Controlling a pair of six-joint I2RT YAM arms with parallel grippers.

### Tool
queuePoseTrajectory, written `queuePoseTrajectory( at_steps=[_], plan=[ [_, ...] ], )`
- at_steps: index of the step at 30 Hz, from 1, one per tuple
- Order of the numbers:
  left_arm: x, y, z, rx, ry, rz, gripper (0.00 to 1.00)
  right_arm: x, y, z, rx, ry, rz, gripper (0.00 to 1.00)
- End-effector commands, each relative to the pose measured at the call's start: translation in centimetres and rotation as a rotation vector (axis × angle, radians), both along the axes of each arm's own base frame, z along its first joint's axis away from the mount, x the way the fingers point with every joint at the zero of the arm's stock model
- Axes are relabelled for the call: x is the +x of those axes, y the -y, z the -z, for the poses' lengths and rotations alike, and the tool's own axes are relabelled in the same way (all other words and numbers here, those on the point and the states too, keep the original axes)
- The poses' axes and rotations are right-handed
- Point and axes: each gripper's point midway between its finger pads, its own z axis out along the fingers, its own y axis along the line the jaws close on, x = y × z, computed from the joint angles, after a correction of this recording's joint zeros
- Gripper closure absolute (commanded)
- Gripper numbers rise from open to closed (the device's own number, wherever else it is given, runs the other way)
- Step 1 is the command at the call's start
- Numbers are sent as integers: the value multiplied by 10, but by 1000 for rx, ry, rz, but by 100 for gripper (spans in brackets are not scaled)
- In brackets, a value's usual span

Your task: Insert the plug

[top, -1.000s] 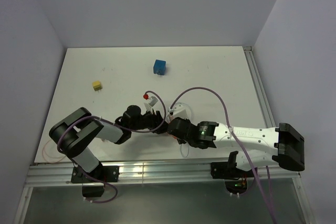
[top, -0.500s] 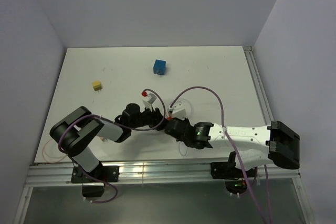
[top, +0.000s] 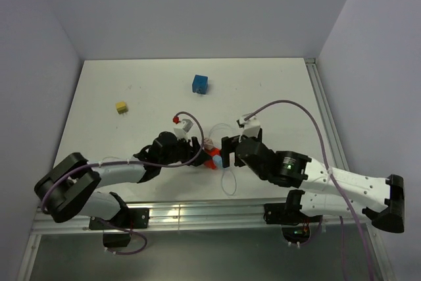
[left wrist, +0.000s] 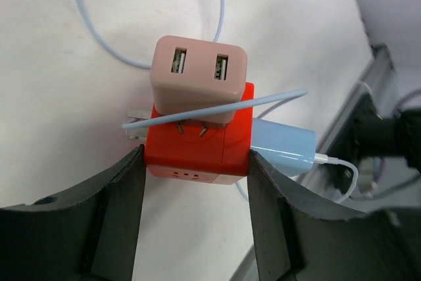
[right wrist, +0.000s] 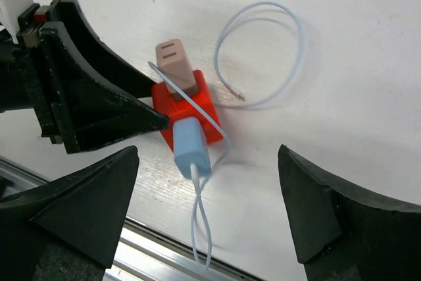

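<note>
Jaws of the left tool (left wrist: 196, 166) stand partway apart and press on two opposite sides of the red socket cube (left wrist: 233, 143), which is held a little above the white tabletop (left wrist: 59, 64). A pink two-port charger plug (left wrist: 197, 77) sits on the cube's upper face, with a little of its metal pins showing between body and cube. A pale-blue plug (left wrist: 283, 149) is seated in the cube's side nearest the aluminium rail (top: 197, 212), and a thin pale cable (right wrist: 260, 51) runs across the seam under the pink plug and loops on the tabletop beside the cube.

The right tool (right wrist: 209, 156) is spread wide and holds nothing. Its two dark fingers (right wrist: 85, 195) are to the right of the cube, touching neither the cube nor the plugs.

The left arm lies low, stretched from its base at the near left corner toward the middle of the tabletop's near edge. The right arm reaches in from the near right, its wrist turned so that its tool faces the left one across the cube. A blue cube (top: 200, 84) and a yellow block (top: 121, 106) sit well apart, farther back.
</note>
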Motion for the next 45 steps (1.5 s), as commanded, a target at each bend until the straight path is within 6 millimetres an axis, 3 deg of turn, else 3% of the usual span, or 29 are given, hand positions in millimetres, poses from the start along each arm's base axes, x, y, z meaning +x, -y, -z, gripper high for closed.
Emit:
queuePoseTrajectory(
  at_steps=[1, 2, 4, 5, 10, 15, 19, 20, 23, 24, 26, 31, 35, 36, 38, 41, 42, 44, 45],
  plan=[
    [23, -29, -3, 122, 76, -202, 100, 1, 17, -25, 60, 32, 57, 7],
    [15, -31, 1, 161, 77, -210, 100, 0, 20, -22, 71, 28, 65, 7],
    [24, -43, -9, 200, 134, -329, 100, -3, 27, -25, 105, 33, 74, 7],
    [16, -45, -4, 237, 127, -338, 100, -4, 30, -21, 115, 28, 86, 7],
    [16, -59, 7, 328, 121, -464, 100, -10, 39, -19, 168, 20, 104, 7],
    [9, -51, 24, 420, 88, -513, 99, -14, 41, -13, 186, 11, 102, 7],
    [1, -47, 36, 481, 65, -521, 75, -15, 41, -10, 191, 7, 91, 7],
    [0, -45, 36, 478, 63, -519, 62, -15, 41, -10, 194, 8, 91, 7],
    [-5, -42, 32, 457, 68, -501, 38, -16, 42, -8, 194, 10, 87, 7],
    [-6, -39, 27, 446, 74, -482, 23, -16, 42, -8, 200, 13, 85, 7],
    [-9, -36, 22, 433, 83, -458, 11, -17, 43, -8, 201, 19, 82, 7],
    [-20, -23, -7, 362, 118, -356, 4, -17, 45, -13, 222, 32, 74, 7],
    [-27, -19, -54, 238, 150, -305, 1, -19, 44, -16, 250, 35, 64, 7],
    [-27, -25, -56, 257, 148, -307, 0, -20, 43, -16, 254, 33, 60, 7],
    [-24, -27, -80, 233, 168, -300, 0, -21, 41, -16, 267, 27, 50, 7],
    [-2, -51, -91, 259, 105, -354, 0, -23, 35, -17, 281, 20, 33, 7],
    [25, -78, -91, 279, 69, -460, 1, -25, 32, -17, 284, 10, 16, 7],
    [47, -109, -94, 326, 19, -565, 0, -25, 27, -20, 291, 8, -3, 7],
    [67, -136, -96, 341, -4, -672, 1, -27, 23, -21, 294, 1, -20, 7]
  ],
)
